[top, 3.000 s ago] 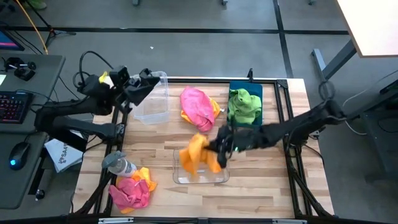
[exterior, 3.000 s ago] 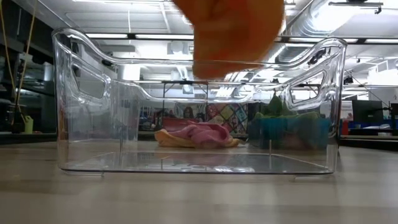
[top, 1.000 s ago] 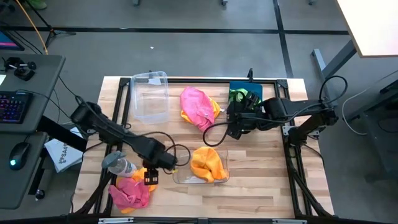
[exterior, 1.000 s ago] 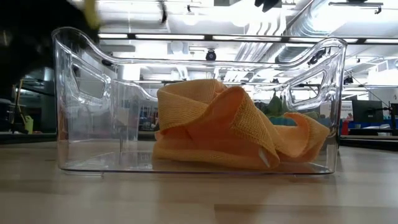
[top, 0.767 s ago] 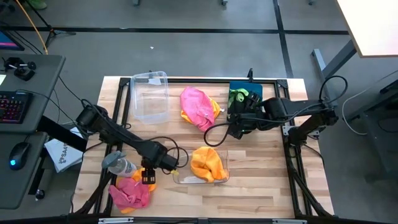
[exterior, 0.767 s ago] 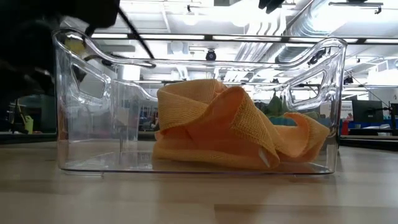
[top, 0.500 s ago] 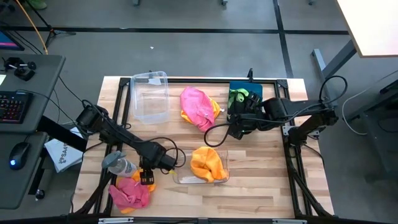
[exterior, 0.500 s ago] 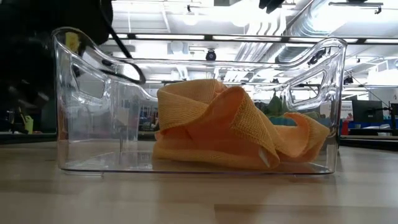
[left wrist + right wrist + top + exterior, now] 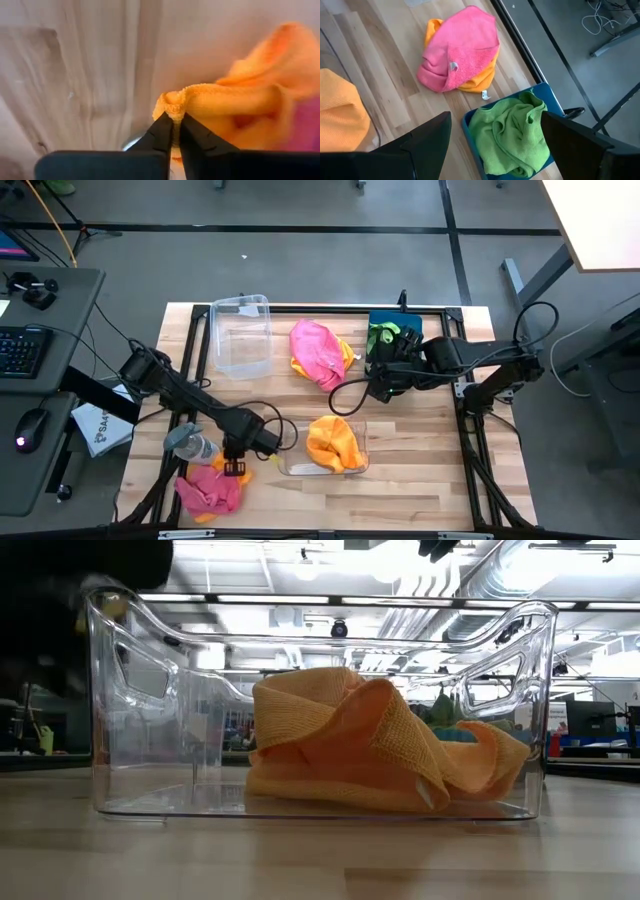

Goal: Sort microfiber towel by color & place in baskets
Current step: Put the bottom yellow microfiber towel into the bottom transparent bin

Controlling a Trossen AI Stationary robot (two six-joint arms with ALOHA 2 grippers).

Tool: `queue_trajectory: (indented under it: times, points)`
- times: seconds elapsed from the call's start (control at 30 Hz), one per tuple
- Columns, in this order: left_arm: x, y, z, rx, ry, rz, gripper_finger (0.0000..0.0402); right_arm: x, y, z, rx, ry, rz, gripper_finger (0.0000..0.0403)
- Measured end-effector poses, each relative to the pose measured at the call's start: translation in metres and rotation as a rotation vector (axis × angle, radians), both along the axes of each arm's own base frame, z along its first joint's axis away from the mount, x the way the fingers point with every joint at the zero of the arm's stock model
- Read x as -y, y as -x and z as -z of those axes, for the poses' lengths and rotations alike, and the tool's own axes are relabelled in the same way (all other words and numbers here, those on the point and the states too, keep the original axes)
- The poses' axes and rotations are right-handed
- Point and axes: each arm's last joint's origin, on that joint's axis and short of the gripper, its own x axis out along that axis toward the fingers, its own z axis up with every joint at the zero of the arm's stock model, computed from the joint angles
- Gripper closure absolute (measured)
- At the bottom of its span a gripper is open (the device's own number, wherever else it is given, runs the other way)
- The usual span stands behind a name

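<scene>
- Left gripper [image 9: 237,468] is pinching a fold of a fuzzy orange microfiber towel [image 9: 235,97] from the front-left pile, likely for the clear plastic basket [image 9: 290,465].
- Right gripper [image 9: 378,391], fingers spread empty, is waiting near the solid blue basket [image 9: 412,325].

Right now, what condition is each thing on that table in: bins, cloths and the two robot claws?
Front clear basket: holds one orange towel.
Blue basket: holds a green towel.
Rear clear basket: empty.
Pink-and-orange pile: loose at mid-table.
Left gripper: shut on an orange towel edge.
Right gripper: open, holding nothing.
</scene>
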Motion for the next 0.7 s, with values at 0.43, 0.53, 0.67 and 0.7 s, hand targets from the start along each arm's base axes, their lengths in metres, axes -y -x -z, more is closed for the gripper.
queue_trajectory:
  times: [0.43,0.53,0.67,0.7]
  points:
    - [-0.018,0.020,-0.189,0.468,0.037,-0.150,0.0401,0.001,0.000,-0.001,0.010,0.067,0.013,0.0098]
    - [-0.024,0.032,-0.223,0.557,0.058,-0.178,0.0401,0.001,-0.001,-0.002,0.011,0.068,0.001,0.0098]
    - [-0.027,0.041,-0.252,0.629,0.105,-0.188,0.0401,0.001,-0.001,-0.001,0.011,0.067,0.000,0.0098]
    - [-0.028,0.041,-0.258,0.652,0.115,-0.178,0.0401,0.001,-0.001,-0.002,0.012,0.069,0.001,0.0098]
